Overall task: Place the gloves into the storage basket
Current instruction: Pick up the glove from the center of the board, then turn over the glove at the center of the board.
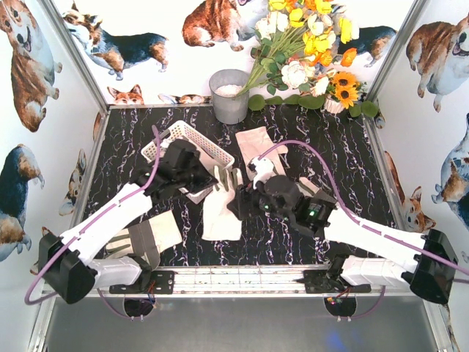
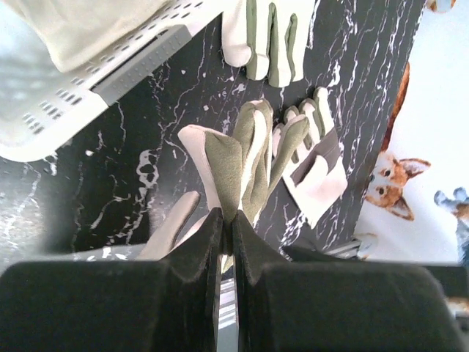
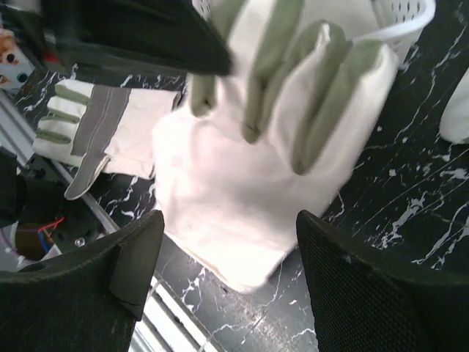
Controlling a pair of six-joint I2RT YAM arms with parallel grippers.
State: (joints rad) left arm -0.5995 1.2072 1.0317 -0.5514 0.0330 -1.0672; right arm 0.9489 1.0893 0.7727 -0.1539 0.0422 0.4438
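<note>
Overhead view, centre of frame: my left gripper (image 1: 210, 176) has its jaws together, clamped on the finger end of the held glove (image 1: 220, 211). The glove's cream body trails from there toward the lower edge of the frame, over the black marbled table (image 1: 344, 158).

Left wrist view: the two dark fingers (image 2: 198, 253) of that gripper meet at lower centre. The held glove (image 2: 236, 158) rises from the pinch, its grey-green patches facing the lens.

Right wrist view: my right gripper (image 3: 229, 221) stands with its jaws wide apart at the lower edge. The glove's cuff lies in the gap ahead of them, and I see neither pad pressing on it. The left gripper (image 3: 139, 33) shows as a dark bar at upper left, on the glove's fingers.

The storage basket (image 1: 192, 138) sits just left of centre in the overhead view, partly under my left arm. The held glove is outside it, beside its lower right end.

A second glove (image 1: 256, 143) lies flat above centre, to the right of the basket. A third glove (image 1: 155, 233) lies at lower left, beside my left arm.

A further glove (image 2: 316, 165) lies flat right of centre in the left wrist view. I cannot tell which overhead glove it is.

Upper centre of the overhead view: a grey bucket (image 1: 229, 97), with flowers (image 1: 308, 44) to its right.
</note>
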